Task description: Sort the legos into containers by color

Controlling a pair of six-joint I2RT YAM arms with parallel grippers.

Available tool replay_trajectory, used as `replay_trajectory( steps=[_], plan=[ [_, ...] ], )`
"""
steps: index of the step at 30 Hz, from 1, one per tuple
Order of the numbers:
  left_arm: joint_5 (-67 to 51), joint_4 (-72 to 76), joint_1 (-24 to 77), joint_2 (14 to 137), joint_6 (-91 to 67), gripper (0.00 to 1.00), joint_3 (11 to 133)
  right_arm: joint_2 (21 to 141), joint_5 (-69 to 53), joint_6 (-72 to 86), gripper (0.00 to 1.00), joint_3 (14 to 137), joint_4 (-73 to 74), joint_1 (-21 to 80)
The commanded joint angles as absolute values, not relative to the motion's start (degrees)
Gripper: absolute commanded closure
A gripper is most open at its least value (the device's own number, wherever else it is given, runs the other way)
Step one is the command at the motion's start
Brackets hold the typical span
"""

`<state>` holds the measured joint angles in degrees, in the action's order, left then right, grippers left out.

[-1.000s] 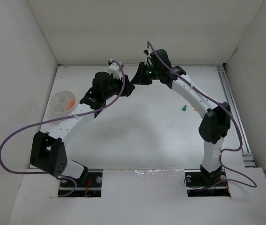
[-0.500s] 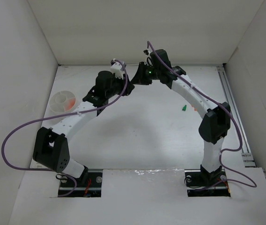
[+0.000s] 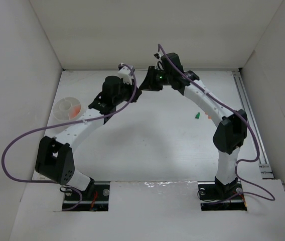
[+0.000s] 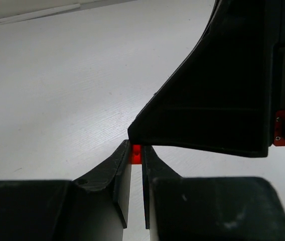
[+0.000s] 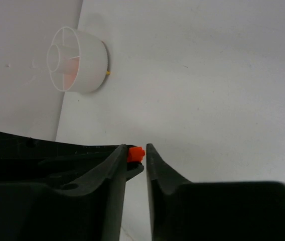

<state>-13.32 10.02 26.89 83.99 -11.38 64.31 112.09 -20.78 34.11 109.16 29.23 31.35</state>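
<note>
Green lego lies on the tabletop well right of the white bowl in the overhead view, where both arms meet right of the bowl and farther back. From the left wrist, the left end effector pinches a red lego at its fingertips. From the right wrist, the right end effector is narrowed around that brick, its grip unclear. This is likely a handover; next, one side lets go and the other carries it to the bowl.

One white bowl. Bricks outside it, at least four: one red brick, one green brick, one tiny yellow piece, and orange near the green brick. Orange bricks inside the bowl: too small and blurred for a count.
</note>
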Motion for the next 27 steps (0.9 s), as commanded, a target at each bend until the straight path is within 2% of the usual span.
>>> replay_trajectory(
  steps=[1, 3, 4, 6, 7, 9, 14, 19, 22, 27],
  plan=[
    [-11.96, 11.78, 27.07, 82.45, -10.64, 1.00, 65.39, 111.97, -22.32, 34.63, 0.69, 111.62, 26.54, 31.99],
    [-11.34, 11.16, 27.07, 82.44, -10.63, 1.00, 64.86, 111.97, -22.32, 34.63, 0.57, 111.62, 26.54, 31.99],
    [-11.34, 11.16, 27.07, 81.75, -10.63, 1.00, 64.17, 111.36, -21.63, 34.63, 0.47, 111.62, 26.54, 31.99],
    [-10.81, 10.38, 27.07, 81.21, -10.11, 1.00, 63.55, 111.36, -20.75, 34.63, 0.35, 111.62, 26.54, 31.99],
    [-10.81, 9.85, 27.07, 80.60, -10.11, 1.00, 63.54, 110.66, -19.87, 34.63, 0.26, 111.62, 26.54, 31.99],
    [-10.81, 8.00, 27.07, 79.37, -8.79, 1.00, 62.32, 110.13, -19.34, 33.75, 0.20, 111.62, 27.07, 30.86],
    [-11.94, -1.73, 23.93, 76.30, -2.39, 1.00, 63.72, 108.11, -17.84, 29.20, 0.19, 109.78, 27.07, 26.20],
    [-27.74, -19.59, 13.73, 73.57, 11.50, 1.00, 65.30, 106.00, -19.24, 25.93, 0.19, 104.33, 27.07, 20.05],
    [-27.07, -24.49, 7.76, 70.58, 16.50, 1.00, 64.78, 104.68, -19.25, 23.39, 0.19, 101.87, 27.07, 17.84],
    [-20.14, -28.92, 4.57, 67.42, 26.97, 1.00, 64.96, 104.68, -18.73, 20.22, 0.19, 100.72, 29.35, 16.00]
  ],
)
